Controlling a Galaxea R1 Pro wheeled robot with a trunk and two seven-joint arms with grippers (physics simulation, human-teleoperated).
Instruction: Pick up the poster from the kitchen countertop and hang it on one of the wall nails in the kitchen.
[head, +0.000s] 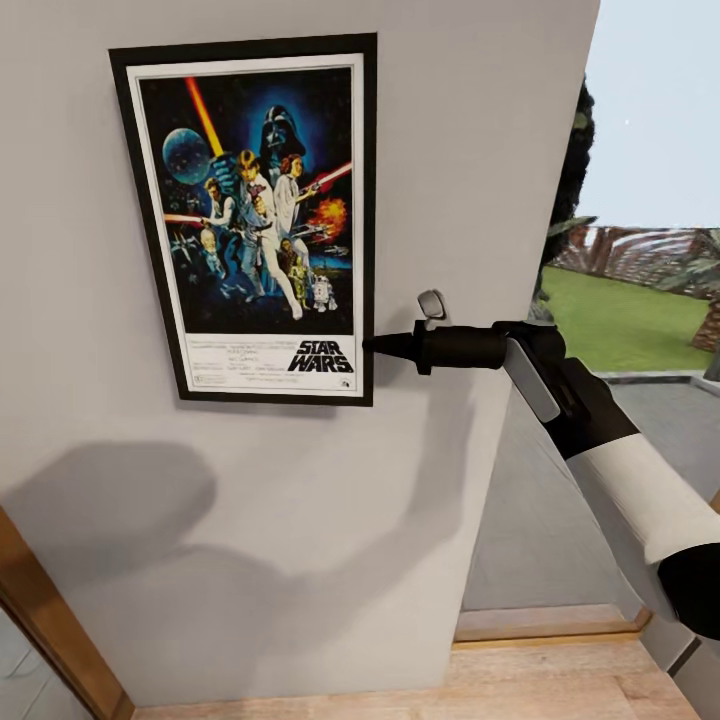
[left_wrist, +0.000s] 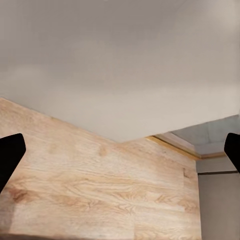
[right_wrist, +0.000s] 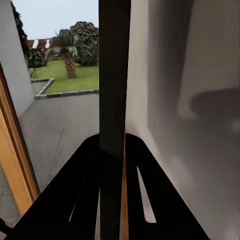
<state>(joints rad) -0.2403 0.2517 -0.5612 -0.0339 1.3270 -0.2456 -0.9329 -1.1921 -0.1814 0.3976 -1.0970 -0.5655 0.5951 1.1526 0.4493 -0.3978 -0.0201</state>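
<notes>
Poster (head: 255, 215) flat against pale grey wall (head: 450, 130), gripped at its lower right edge by the right gripper (head: 372, 345).

Right gripper: reaches in from the side on a black-and-white arm, fingers closed on the poster's black frame; in the right wrist view the frame edge (right_wrist: 114, 75) runs straight up between the two dark fingers (right_wrist: 85, 200), wall on one side, lawn (right_wrist: 82, 77) and paving on the other. Poster: upright, slightly tilted, extending up and away from the claw. Left gripper (left_wrist: 120, 155): fingertips spread wide apart, holding nothing, over wooden floor (left_wrist: 100, 190) and the wall's base.
</notes>
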